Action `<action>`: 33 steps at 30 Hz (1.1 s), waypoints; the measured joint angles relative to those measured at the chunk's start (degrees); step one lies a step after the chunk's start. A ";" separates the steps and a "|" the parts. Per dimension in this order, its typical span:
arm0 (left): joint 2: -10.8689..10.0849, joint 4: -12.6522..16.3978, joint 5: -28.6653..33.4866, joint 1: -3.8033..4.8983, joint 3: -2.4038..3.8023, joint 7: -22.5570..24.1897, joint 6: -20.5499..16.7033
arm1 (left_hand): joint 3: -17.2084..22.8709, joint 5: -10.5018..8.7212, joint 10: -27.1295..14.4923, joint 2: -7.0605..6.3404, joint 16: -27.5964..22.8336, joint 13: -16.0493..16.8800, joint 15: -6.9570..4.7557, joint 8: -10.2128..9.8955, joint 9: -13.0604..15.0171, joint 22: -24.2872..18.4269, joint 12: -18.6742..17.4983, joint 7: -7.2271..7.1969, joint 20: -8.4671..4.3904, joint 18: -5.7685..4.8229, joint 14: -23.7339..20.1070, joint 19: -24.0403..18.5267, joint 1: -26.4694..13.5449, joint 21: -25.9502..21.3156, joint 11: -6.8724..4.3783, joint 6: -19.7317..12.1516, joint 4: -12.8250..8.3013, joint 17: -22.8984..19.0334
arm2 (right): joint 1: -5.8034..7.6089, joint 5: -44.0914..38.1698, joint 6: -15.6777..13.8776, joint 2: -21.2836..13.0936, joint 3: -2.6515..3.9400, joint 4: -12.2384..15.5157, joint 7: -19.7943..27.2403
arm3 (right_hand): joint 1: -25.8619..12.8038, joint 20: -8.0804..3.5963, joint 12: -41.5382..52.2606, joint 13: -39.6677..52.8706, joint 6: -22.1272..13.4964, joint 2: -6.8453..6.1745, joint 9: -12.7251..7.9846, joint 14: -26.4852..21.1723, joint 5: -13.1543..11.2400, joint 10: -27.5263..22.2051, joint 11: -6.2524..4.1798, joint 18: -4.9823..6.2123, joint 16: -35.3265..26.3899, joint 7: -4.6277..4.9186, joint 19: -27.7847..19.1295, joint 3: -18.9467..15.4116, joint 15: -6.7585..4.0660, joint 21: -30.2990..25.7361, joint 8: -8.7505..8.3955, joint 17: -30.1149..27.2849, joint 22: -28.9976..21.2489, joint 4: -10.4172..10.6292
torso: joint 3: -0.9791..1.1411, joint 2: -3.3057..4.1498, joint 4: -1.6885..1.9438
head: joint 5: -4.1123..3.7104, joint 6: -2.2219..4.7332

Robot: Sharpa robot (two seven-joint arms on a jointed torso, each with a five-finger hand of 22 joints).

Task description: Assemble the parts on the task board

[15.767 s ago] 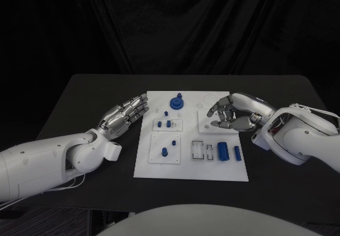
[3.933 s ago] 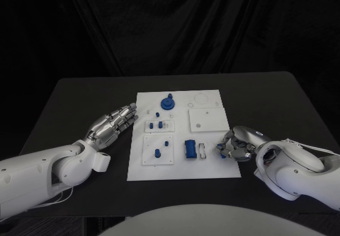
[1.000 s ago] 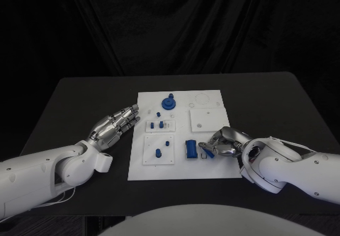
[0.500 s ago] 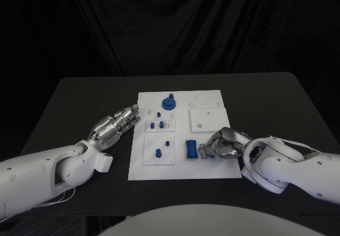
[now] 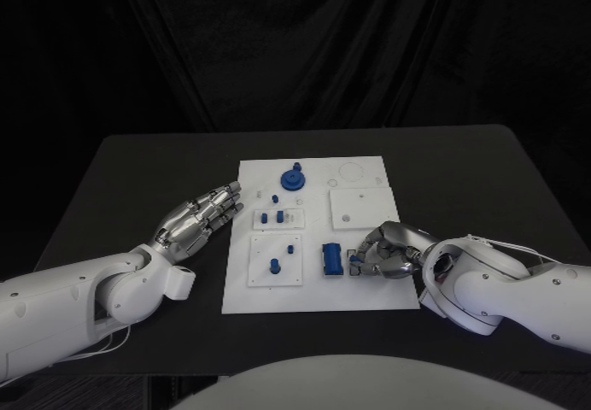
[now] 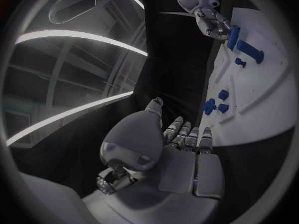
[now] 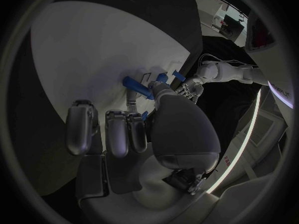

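White task board [image 5: 370, 295] lies centred on the black bench [image 5: 148, 171]. The right robot hand [image 5: 384, 253] rests at the board's near right area, pinching a small blue part [image 5: 359, 264] beside a blue block [image 5: 332, 259]. The left robot hand [image 5: 197, 218] hovers tilted beside the board's left edge, fingers extended, holding nothing.

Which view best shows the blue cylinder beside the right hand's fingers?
The head view: the blue cylinder lies unobstructed on the task board, beside the right hand. The left wrist view shows it small and far off; the right wrist view partly hides it.
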 measured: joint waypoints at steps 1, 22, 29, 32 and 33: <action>0.00 0.00 0.00 0.00 0.00 0.00 0.00 | 0.00 0.00 0.00 0.00 0.00 0.00 0.00 0.00 0.00 0.00 0.00 0.00 0.00 0.00 0.00 0.00 0.00 0.00 0.00 0.00 0.00 0.00 | 0.00 -0.02 0.02 0.00 0.01 -0.03 0.01 | 0.34 0.00 0.00 0.00 0.21 0.07 -1.19 0.00 1.57 0.00 0.00 -0.01 0.00 -0.21 0.00 0.37 0.00 0.00 0.36 0.00 0.00 -0.37 | 0.00 0.00 0.00 | -0.02 0.00; 0.06 -0.09 0.01 -0.05 0.00 0.00 0.08 | 0.00 0.00 0.00 0.00 0.00 0.00 0.00 0.00 0.00 0.00 0.00 0.00 0.00 -0.01 0.00 0.00 0.00 0.00 0.00 0.00 0.00 0.00 | -0.12 0.15 -0.57 -0.26 -0.32 0.95 0.46 | 2.44 -0.44 0.00 -0.01 3.84 0.68 -1.87 -0.20 7.72 0.02 -1.09 -0.02 0.26 -1.95 0.02 4.63 -0.62 0.90 4.96 0.00 0.00 -3.33 | -0.01 0.01 0.02 | 0.01 0.00; 0.05 -0.11 0.01 -0.09 0.00 0.00 0.10 | -0.01 0.00 0.00 0.00 0.00 0.00 0.00 0.00 0.00 0.00 0.00 0.00 0.00 0.00 0.00 0.00 0.00 0.00 0.00 0.00 0.01 0.00 | -0.18 0.34 -1.68 -0.84 -0.34 1.78 0.39 | -1.19 -0.96 0.00 -0.02 4.40 1.04 -1.25 -0.20 4.77 0.12 -1.57 -0.03 0.28 -2.51 0.13 4.53 -1.03 0.90 6.16 0.00 0.00 -0.98 | -0.01 -0.02 0.02 | 0.08 0.00; 0.06 -0.14 0.01 -0.11 0.00 0.00 0.12 | -0.01 0.00 0.00 0.00 0.00 0.00 0.00 0.00 0.00 0.00 0.00 0.00 0.00 0.00 0.00 0.00 0.00 0.00 0.00 0.00 0.00 0.00 | -0.18 0.39 -2.19 -0.86 -0.27 1.91 0.36 | -2.37 -1.04 0.00 -0.02 4.60 1.19 -1.02 0.00 3.04 -0.09 -1.77 -0.03 0.28 -2.72 0.21 4.52 -1.24 0.90 6.62 0.00 0.00 0.27 | 0.00 -0.02 0.03 | -0.03 0.00; 0.08 -0.16 0.01 -0.12 0.00 0.00 0.13 | -0.01 0.00 0.00 0.00 0.00 0.00 0.00 0.00 0.00 0.00 0.00 0.00 0.00 0.00 0.00 0.00 0.00 0.00 0.00 0.00 0.01 0.00 | -0.18 0.41 -2.41 -0.84 -0.24 1.95 0.34 | -2.43 -1.04 0.00 -0.02 4.60 1.25 -1.00 0.00 2.54 -0.09 -1.77 -0.03 0.28 -2.73 0.21 4.37 -1.23 0.90 6.77 0.00 0.00 0.57 | 0.01 -0.02 0.03 | -0.08 0.00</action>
